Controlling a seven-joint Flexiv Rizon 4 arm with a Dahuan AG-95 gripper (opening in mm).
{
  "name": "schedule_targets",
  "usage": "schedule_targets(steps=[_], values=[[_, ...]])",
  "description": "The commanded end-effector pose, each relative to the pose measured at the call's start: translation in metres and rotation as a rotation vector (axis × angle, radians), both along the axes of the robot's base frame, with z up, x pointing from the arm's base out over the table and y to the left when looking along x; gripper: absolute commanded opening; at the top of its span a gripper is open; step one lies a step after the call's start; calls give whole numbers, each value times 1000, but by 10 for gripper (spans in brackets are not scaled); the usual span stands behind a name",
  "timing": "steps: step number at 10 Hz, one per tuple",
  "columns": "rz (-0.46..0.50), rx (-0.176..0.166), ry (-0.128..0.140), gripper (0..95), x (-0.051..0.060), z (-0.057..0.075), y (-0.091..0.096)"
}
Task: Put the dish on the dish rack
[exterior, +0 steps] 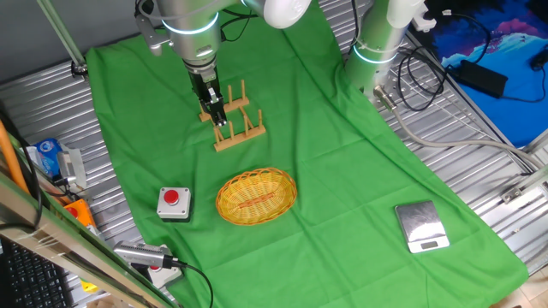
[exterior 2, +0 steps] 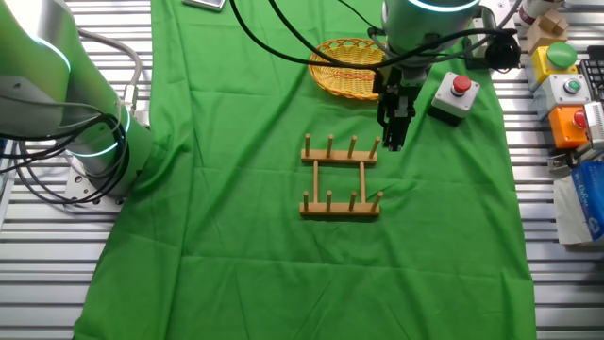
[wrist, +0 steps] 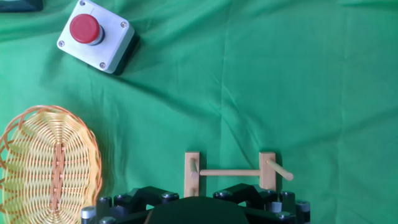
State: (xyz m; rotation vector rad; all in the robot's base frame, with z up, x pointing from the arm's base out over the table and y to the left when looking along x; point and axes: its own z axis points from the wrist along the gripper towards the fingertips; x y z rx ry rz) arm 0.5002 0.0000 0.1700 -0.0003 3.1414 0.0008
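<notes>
The dish (exterior: 256, 196) is a yellow oval wicker plate with an orange-red centre streak. It lies flat on the green cloth, toward the front of the table from the dish rack. It also shows in the other fixed view (exterior 2: 347, 68) and at the left edge of the hand view (wrist: 50, 162). The dish rack (exterior: 233, 120) is small, wooden and pegged, and stands empty; it shows too in the other fixed view (exterior 2: 340, 177) and the hand view (wrist: 230, 172). My gripper (exterior: 218, 115) hangs over the rack's end nearest the dish (exterior 2: 393, 144), fingers wide open, holding nothing. The hand view hides the fingertips.
A grey box with a red button (exterior: 174, 202) sits left of the dish, and also shows in the other fixed view (exterior 2: 455, 94) and the hand view (wrist: 97, 35). A silver scale (exterior: 421, 226) lies at the front right. A second arm's base (exterior: 377, 51) stands at the back.
</notes>
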Motion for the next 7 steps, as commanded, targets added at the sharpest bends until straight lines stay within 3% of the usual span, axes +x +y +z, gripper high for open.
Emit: schedule_targets(steps=[1,7], values=[[59,17,-28,0,0,0,0],[58,12,-27,0,0,0,0]])
